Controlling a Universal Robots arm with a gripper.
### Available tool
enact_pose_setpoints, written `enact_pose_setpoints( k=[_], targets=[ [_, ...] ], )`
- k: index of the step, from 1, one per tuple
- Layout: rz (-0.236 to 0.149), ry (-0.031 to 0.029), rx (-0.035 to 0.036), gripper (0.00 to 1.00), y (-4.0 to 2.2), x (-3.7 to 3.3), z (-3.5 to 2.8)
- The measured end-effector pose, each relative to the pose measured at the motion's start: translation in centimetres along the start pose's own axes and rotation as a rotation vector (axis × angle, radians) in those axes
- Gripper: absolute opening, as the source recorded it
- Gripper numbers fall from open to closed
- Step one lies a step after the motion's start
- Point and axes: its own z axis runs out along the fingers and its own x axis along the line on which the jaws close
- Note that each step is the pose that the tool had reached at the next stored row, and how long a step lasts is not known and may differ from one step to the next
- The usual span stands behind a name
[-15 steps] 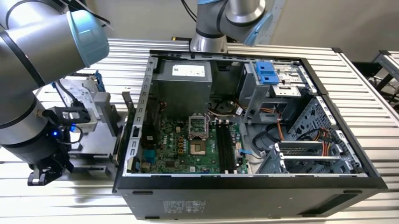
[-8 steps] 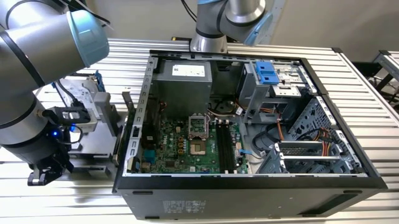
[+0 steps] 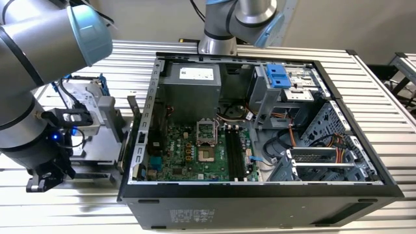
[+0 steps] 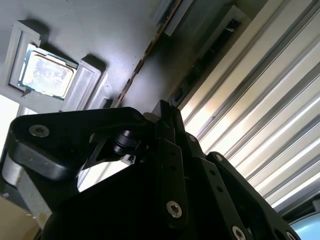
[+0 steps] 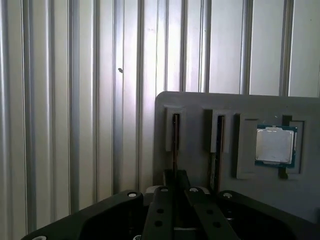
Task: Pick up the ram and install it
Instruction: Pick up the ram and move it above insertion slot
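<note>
Exterior view: the gripper (image 3: 44, 181) hangs low over the slatted table (image 3: 377, 73), on that view's left of the open computer case (image 3: 260, 200).

First wrist view: the ram (image 5: 175, 140) stands on edge in a gray holder tray (image 5: 200, 102), beside a second stick (image 5: 218, 142) and a processor chip (image 5: 274, 145). The gripper lines up with the ram. The claw is closed.

Second wrist view: the ram's thin edge (image 4: 145, 55) runs toward the gripper.

Handling, as a judgement: light, stiff and fragile. Take it by the flat faces near mid-length, clear of the contacts.
</note>
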Motion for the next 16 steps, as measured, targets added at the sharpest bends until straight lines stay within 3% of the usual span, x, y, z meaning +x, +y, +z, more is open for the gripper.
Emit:
enact_pose_setpoints(
  k=[16],
  targets=[
    [0.0, -0.0001, 0.0001, 0.0, 0.09, -0.11, -2.39]
  ],
)
